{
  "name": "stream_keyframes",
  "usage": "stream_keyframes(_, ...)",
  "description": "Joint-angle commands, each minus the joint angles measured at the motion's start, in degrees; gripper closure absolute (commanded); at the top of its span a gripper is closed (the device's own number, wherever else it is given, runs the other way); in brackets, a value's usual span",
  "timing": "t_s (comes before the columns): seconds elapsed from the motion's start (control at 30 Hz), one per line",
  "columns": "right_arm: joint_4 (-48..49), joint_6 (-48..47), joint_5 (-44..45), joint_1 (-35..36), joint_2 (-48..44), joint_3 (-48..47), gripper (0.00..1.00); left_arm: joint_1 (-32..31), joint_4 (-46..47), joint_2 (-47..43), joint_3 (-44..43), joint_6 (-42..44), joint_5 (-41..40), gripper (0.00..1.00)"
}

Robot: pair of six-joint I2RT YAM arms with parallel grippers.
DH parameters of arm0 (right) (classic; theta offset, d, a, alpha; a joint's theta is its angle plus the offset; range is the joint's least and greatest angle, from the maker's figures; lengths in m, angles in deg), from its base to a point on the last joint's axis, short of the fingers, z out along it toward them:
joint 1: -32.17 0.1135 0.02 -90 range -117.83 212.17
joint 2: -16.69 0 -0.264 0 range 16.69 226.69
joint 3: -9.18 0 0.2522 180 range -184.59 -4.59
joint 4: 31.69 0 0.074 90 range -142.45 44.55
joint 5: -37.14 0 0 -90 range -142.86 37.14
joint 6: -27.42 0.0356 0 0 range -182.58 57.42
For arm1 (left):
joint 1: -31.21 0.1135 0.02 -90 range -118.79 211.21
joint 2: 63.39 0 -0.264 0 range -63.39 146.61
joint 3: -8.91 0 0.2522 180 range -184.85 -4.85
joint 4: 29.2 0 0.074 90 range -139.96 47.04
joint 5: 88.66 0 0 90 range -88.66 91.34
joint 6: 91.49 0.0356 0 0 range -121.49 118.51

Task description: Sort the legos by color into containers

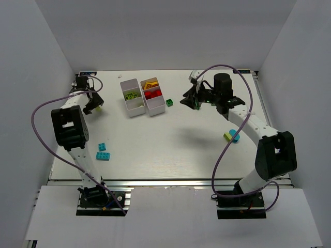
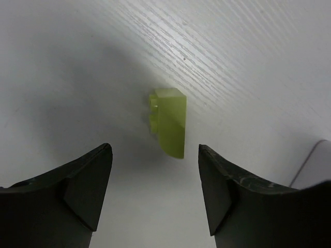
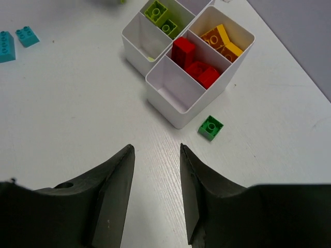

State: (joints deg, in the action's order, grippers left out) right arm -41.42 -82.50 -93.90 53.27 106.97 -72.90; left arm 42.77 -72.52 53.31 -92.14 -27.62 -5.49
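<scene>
OK, I see left gripper jaws open, empty; lime lego lies just ahead, centred between the tips, untouched. Right gripper jaws part-open, empty; containers ahead, dark green lego ahead-right beside them.

This is a robotics lab test cell rather than a lived-in room. A bare white counter is boxed in by plain white panels at the back and on both sides. The left arm and right arm stand on black base plates at an aluminium rail along the near edge. Purple cables loop loose beside the arms. The only props are white trays and toy bricks.
</scene>
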Motion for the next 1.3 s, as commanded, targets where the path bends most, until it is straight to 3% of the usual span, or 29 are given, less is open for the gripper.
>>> stream_keyframes(0.0,1.5,1.3,-1.5,-0.4,-2.5,1.1,0.54,0.0,0.2,1.8,-4.6,0.6,-1.3,0.24)
stream_keyframes(0.2,1.0,1.5,-1.1,-0.4,-3.6,2.0,0.54,0.1,-0.1,5.3,-7.1,0.8,-1.0,0.3)
stream_keyframes(0.43,-0.3,0.9,-0.6,-0.5,-4.8,2.2,0.54,0.1,1.4,5.8,-6.8,0.6,-0.9,0.51)
stream_keyframes(0.53,-0.6,0.6,-0.3,-0.5,-5.3,3.0,0.54,0.1,2.7,3.9,-4.4,1.4,0.0,0.66)
stream_keyframes(0.7,-1.2,-0.5,0.1,-0.6,-6.7,4.0,0.54,-0.6,7.0,-5.9,3.9,5.9,5.9,0.79)
stream_keyframes(0.9,-3.2,-2.6,-0.5,-1.8,-7.7,4.2,0.55,-7.9,16.7,-25.1,21.1,16.0,18.6,0.8)
stream_keyframes(1.13,-6.7,-6.7,-5.5,-5.2,-8.9,5.0,0.75,-18.3,20.9,-38.8,29.4,30.9,27.8,0.83)
stream_keyframes(1.27,-7.5,-7.9,-8.4,-6.1,-9.3,5.8,0.9,-21.3,19.7,-38.5,28.2,39.2,28.0,0.83)
